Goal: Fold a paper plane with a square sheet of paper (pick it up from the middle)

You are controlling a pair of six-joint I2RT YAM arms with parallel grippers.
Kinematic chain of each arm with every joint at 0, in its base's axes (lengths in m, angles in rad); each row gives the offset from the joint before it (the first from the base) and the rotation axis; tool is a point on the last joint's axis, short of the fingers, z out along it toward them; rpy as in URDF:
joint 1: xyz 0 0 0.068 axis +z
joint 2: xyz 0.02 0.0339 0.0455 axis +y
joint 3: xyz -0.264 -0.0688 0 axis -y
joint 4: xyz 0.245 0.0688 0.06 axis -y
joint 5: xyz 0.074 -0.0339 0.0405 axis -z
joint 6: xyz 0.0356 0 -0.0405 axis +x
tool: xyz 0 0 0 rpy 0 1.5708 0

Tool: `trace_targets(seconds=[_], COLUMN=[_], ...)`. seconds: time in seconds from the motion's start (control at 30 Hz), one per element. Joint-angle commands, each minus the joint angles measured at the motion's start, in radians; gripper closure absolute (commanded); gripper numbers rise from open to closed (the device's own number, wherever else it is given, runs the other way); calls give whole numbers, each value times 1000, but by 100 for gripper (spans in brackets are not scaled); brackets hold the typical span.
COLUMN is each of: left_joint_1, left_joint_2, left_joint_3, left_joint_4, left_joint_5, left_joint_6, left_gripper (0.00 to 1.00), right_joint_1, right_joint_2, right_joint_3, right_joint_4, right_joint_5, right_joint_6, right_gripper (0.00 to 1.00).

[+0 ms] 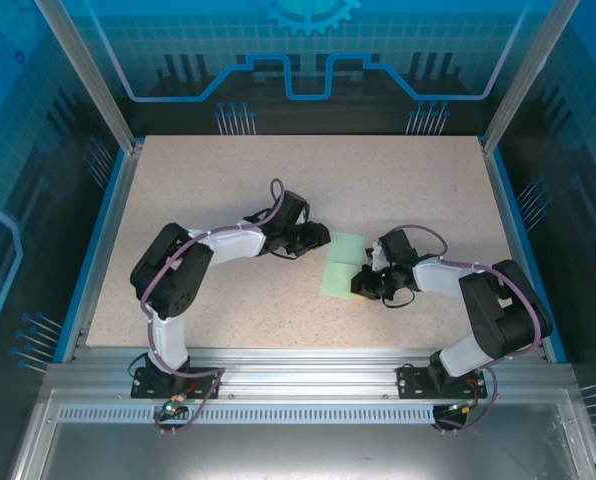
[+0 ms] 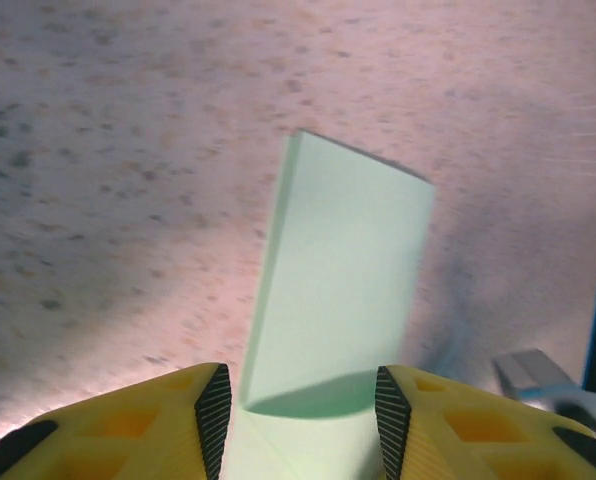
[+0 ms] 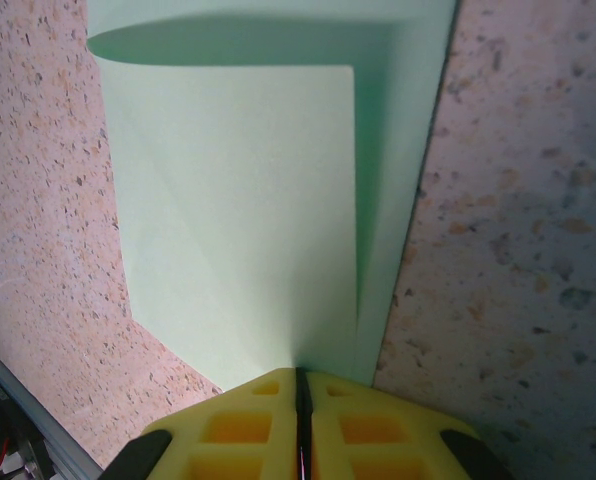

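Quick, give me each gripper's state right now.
Left gripper: jaws part open, nothing between its fingers.
Right gripper: closed, pinching the sheet's edge.

L gripper (image 1: 318,236) jaws part-spread, arm bent inward; R gripper (image 1: 364,284) pinched tight (elbow out right).

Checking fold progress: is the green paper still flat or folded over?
Folded over: the sheet of paper shows a doubled layer with a curled fold at one end.
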Motion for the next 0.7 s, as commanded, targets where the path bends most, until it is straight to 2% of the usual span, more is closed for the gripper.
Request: trace_targets(seconds=[0.0,0.13,0.27,0.53,0.67], left_joint_1=[-51,-103,-119,-117,-118], left_joint_2=[-36,16,80,156,171], left_joint_3=[-4,18,32,29,25], left_joint_4=[13,51,61,5,0], left_joint_5=[62,117,135,58,63], left_joint_6=[1,-20,-39,-27,-34], left_gripper=[55,57,60,62,63], right_joint_1=[3,3,2,8,40], right_joint_2=[30,21,12,-43,-104], right_joint_3=[-31,-28,-23,-11,17], right_joint_4=[-96,-96,-102,-91,-83], right_joint_5=[83,83,83,46,-6], right_joint_6=[-12,-15,-23,-31,-13], right_gripper=[90,90,90,88,84])
